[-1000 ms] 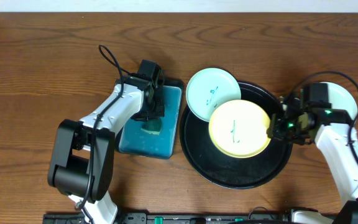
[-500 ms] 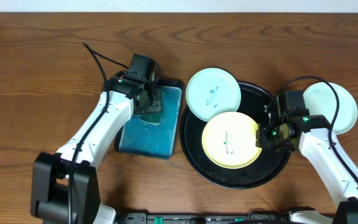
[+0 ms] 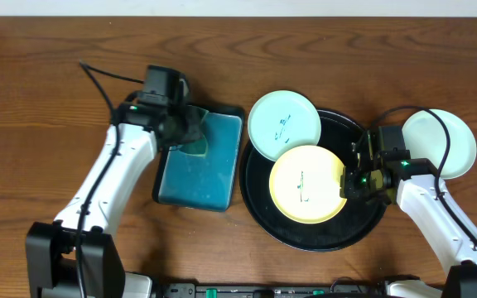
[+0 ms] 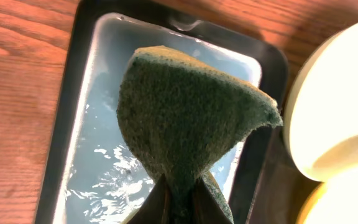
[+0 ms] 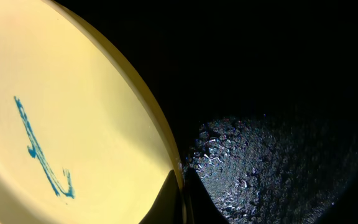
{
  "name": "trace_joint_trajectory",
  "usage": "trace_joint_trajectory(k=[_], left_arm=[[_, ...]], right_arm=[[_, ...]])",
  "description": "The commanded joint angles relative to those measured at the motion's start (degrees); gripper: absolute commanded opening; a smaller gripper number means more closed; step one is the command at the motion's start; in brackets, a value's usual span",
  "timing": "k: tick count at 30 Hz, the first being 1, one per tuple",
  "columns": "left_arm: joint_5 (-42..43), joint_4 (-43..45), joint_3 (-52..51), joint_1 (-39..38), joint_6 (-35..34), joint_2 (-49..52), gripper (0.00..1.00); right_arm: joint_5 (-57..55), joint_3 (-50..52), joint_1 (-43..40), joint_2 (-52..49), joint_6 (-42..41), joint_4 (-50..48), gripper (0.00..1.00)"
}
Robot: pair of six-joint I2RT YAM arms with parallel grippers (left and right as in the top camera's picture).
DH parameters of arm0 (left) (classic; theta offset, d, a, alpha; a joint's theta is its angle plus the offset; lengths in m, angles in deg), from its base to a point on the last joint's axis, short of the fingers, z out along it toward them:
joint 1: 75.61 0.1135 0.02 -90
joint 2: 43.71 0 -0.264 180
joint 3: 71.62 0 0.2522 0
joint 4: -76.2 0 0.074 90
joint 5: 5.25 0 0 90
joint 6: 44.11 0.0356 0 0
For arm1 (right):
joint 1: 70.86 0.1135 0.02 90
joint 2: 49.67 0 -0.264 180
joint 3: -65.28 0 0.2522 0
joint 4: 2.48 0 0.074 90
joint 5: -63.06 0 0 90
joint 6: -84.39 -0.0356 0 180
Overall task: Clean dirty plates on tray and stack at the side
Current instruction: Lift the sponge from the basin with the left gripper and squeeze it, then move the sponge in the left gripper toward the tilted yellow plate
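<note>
Plates lie three ways: the yellow plate (image 3: 306,184), scribbled in blue ink, sits inside the black tray (image 3: 321,242); one mint plate (image 3: 284,124) (also scribbled) overlaps the tray's upper-left rim; the other mint plate (image 3: 441,142) rests on the bench (image 3: 48,99), right of the tray. The right jaws are pinched on the yellow plate's right edge. The left jaws grip a green sponge (image 4: 185,118) over the teal tray (image 3: 193,186) of water.
</note>
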Motion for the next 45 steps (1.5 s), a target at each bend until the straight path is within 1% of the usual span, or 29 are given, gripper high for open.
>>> trace_joint_trajectory(k=[1, 4, 11, 14, 17, 20, 24, 38, 45], left_arm=[[15.63, 0.22, -0.15, 4.52, 8.02, -1.01, 0.07], [24.33, -0.24, -0.17, 7.26, 13.84, -1.01, 0.07], [36.28, -2.91, -0.17, 13.44, 24.09, -1.01, 0.07], [41.22, -4.15, -0.17, 15.87, 27.71, -1.01, 0.07], [44.54, -4.92, -0.17, 17.88, 29.18, -1.01, 0.07], [46.14, -5.2, -0.17, 19.3, 29.57, -1.01, 0.07], [46.16, -5.75, -0.17, 20.2, 29.59, -1.01, 0.07], [46.18, -6.19, -0.17, 20.22, 29.99, -1.01, 0.07], [46.16, -6.64, -0.17, 20.22, 29.97, -1.01, 0.08]], right_arm=[[-0.2, 0.35, 0.68, -0.24, -0.96, -0.24, 0.01], [-0.2, 0.35, 0.68, -0.24, -0.96, -0.28, 0.01], [-0.2, 0.35, 0.68, -0.24, -0.96, -0.26, 0.01], [-0.17, 0.35, 0.92, -0.24, -0.96, -0.26, 0.01], [-0.22, 0.35, 0.94, -0.24, -0.96, -0.28, 0.01], [-0.2, 0.35, 0.94, -0.24, -0.96, -0.26, 0.01], [-0.04, 0.35, 0.94, -0.24, -0.96, -0.04, 0.01], [-0.04, 0.35, 0.98, -0.24, -0.96, 1.29, 0.01], [-0.04, 0.35, 0.98, -0.24, -0.98, 5.92, 0.01]])
